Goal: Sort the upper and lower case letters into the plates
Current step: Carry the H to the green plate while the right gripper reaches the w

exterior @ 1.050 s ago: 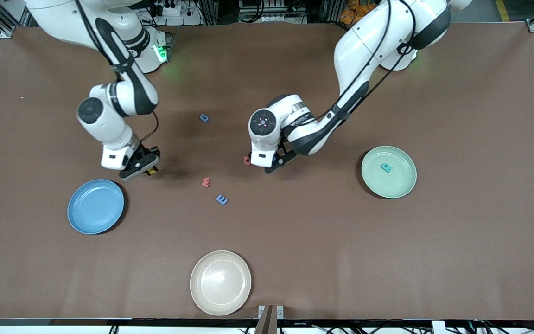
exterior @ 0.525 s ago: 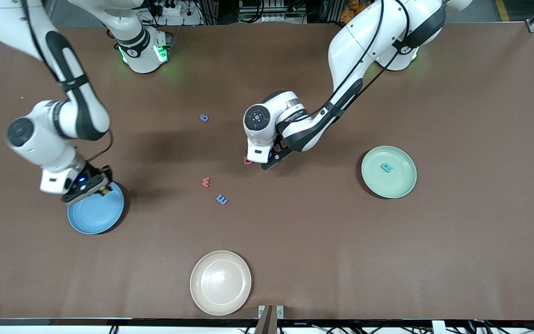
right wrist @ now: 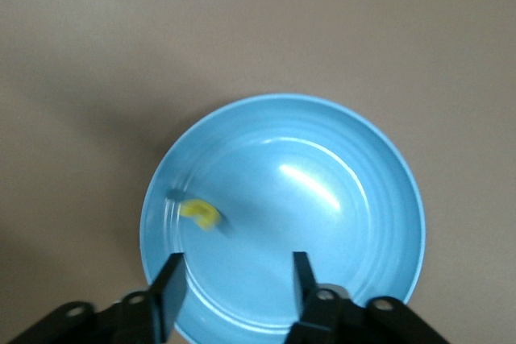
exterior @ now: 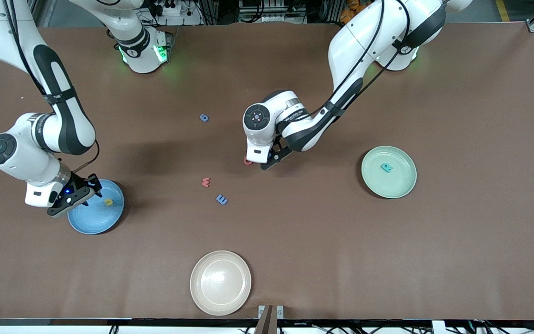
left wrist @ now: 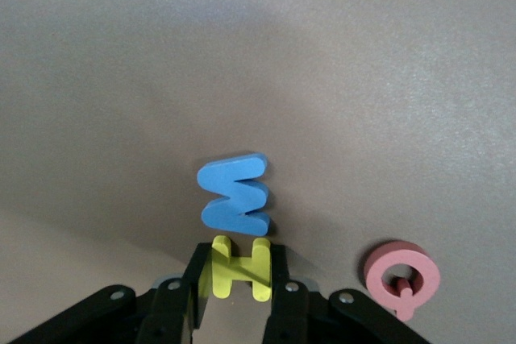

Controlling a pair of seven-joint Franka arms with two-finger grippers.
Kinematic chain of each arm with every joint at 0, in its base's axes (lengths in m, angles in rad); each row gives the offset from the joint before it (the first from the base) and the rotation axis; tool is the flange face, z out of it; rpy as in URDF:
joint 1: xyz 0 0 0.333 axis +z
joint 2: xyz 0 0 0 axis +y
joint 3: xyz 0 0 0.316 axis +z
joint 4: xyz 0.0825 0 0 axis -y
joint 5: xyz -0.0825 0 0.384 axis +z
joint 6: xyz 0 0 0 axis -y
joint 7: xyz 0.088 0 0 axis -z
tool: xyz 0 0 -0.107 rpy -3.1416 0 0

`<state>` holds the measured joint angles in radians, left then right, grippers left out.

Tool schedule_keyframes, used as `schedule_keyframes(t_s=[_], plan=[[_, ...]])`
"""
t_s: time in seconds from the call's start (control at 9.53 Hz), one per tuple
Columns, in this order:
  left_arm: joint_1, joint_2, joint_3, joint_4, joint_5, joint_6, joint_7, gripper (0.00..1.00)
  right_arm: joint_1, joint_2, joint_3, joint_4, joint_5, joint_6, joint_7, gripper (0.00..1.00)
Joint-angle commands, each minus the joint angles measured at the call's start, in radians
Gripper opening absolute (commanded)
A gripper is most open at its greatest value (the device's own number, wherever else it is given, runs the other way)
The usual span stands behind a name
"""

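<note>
One yellow letter (exterior: 108, 202) now in blue plate (exterior: 92, 221); right claw (right wrist: 234, 283) opened.

The yellow letter (right wrist: 200, 213) in the blue plate (right wrist: 363, 223) is a blur, shape unreadable. Yellow H (left wrist: 239, 267) hides under the left wrist in front view.

- From my station the front view is evenly bright, lit from overhead; the table (exterior: 295, 241) shows soft dark shadows under both arms.
- Green glow at the arm bases, top of frame.
- In my right wrist view, white glare streaks the blue plate (right wrist: 339, 151), and the yellow letter (right wrist: 200, 213) is smeared by blur.
- My left wrist view is sharp, dimmer at lower left.
</note>
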<state>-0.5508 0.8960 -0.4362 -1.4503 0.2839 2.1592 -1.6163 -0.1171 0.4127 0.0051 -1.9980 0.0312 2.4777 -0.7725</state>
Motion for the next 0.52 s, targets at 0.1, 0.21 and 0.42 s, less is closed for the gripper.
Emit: schedule_keyframes(t_s=[0.1, 0.21, 0.42], plan=[[0.017, -0.029, 0.01, -0.002, -0.029, -0.024, -0.004, 0.02, -0.009, 0.017, 0.015, 0.045, -0.017, -0.052, 0.006, 1.0], [0.066, -0.049, 0.001, 0.001, -0.064, -0.073, 0.01, 0.02, -0.007, 0.023, 0.015, 0.054, -0.014, -0.052, 0.009, 1.0], [0.185, -0.083, -0.071, 0.001, -0.075, -0.172, 0.12, 0.02, 0.014, 0.029, 0.016, 0.061, -0.004, -0.052, 0.053, 1.0]])
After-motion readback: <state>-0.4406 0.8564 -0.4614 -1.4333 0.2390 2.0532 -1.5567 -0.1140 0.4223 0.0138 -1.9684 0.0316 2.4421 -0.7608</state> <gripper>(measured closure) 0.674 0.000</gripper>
